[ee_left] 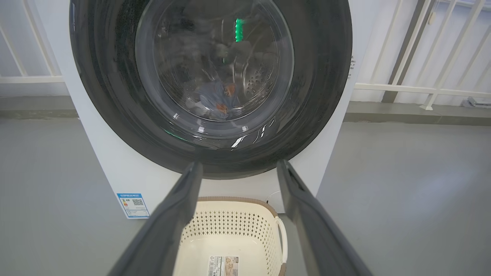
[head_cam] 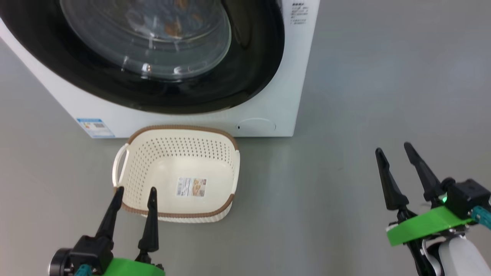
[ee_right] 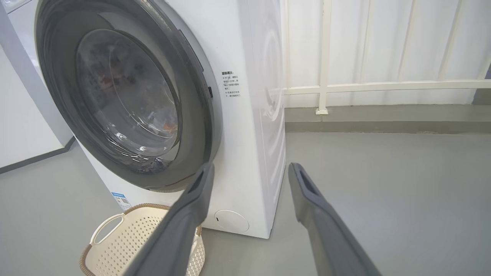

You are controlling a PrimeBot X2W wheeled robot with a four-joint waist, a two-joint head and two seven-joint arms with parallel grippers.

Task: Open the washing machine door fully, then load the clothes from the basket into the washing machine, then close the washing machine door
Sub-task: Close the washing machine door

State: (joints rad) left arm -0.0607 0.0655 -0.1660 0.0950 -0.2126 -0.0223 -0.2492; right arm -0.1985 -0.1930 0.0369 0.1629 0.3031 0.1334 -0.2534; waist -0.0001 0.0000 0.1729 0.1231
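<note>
As the basket point(head_cam: 180, 153) lies empty and the washing machine door point(head_cam: 249, 76) looks shut, left hand point(head_cam: 136, 188) and right hand point(head_cam: 393, 147) hover spread, idle.

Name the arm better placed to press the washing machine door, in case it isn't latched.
Left, probably. The left gripper, open, points straight at the washing machine door over the empty basket; the right gripper, also open, stands well off to the right of it.

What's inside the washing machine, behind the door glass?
Through the washing machine door glass, light blue clothes with orange-brown prints lie low in the perforated drum. The door's black rim and glare hide the rest, so the full load cannot be counted.
</note>
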